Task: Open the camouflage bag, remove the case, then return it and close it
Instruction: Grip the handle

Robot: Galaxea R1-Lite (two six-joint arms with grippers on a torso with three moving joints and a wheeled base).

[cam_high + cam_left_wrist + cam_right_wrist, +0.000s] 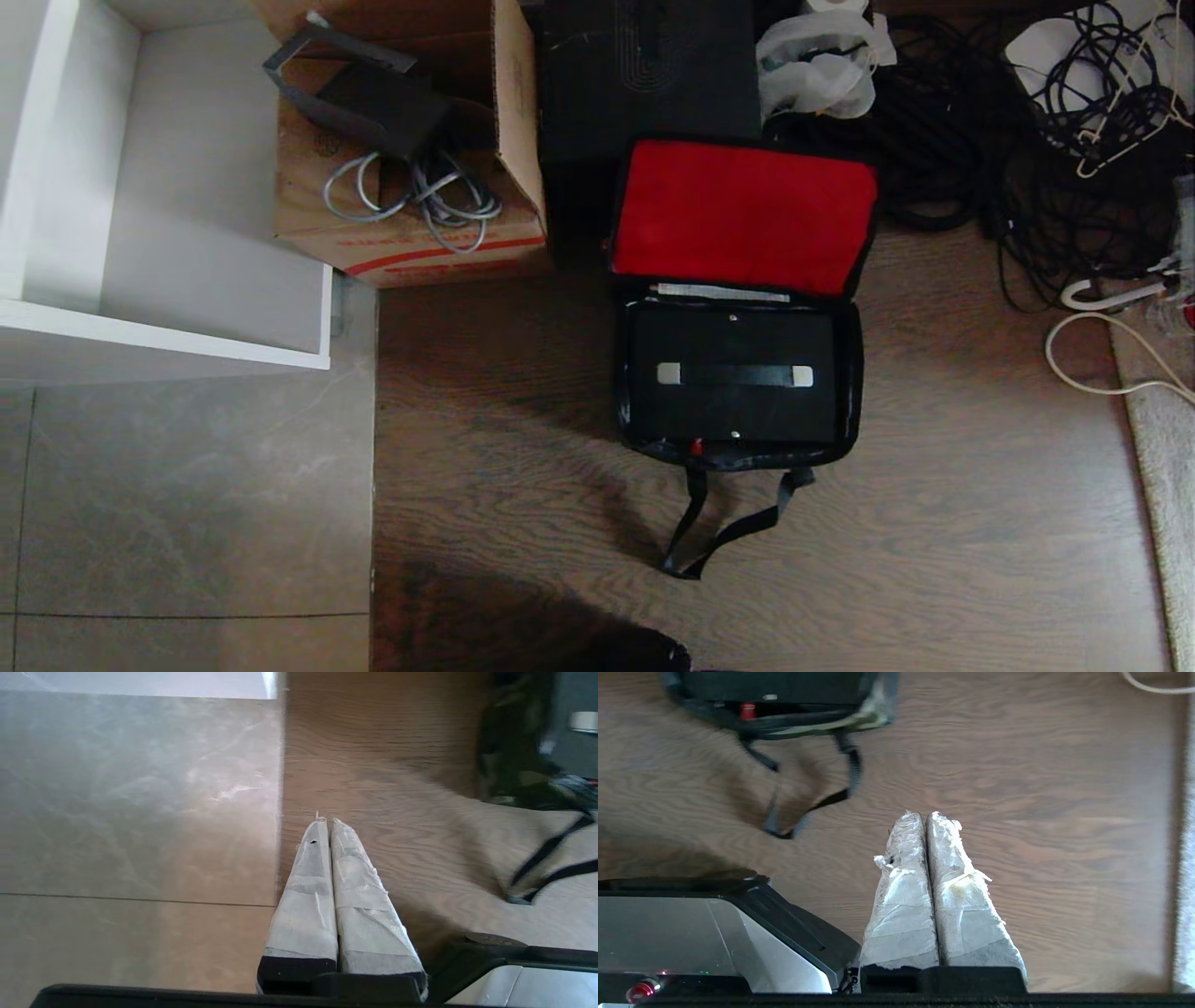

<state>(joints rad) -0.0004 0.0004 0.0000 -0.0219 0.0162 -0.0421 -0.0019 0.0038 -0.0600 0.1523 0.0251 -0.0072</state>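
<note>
Wood floor carries the bag (738, 308), flap thrown back, case (733, 373) inside. Left tool (325, 821) and right tool (920, 814) hang pressed together, well short of it. Judging by this, lifting the case comes next, so a tool must spread ahead over its handle (735, 375).

Left gripper (327, 823) points down at the floor, its two tape-wrapped fingers (308, 896) pressed together along their whole length, nothing between them. Tips hang just right of the seam where the grey tile floor (131, 812) meets the wood-grain floor (383, 788). The camouflage bag (504, 756) sits at the frame edge, well apart from the gripper, partly cut off. Its black shoulder strap (546, 858) lies loose on the wood. A silver bracket (584, 721) shows on a dark surface inside the bag.
</note>
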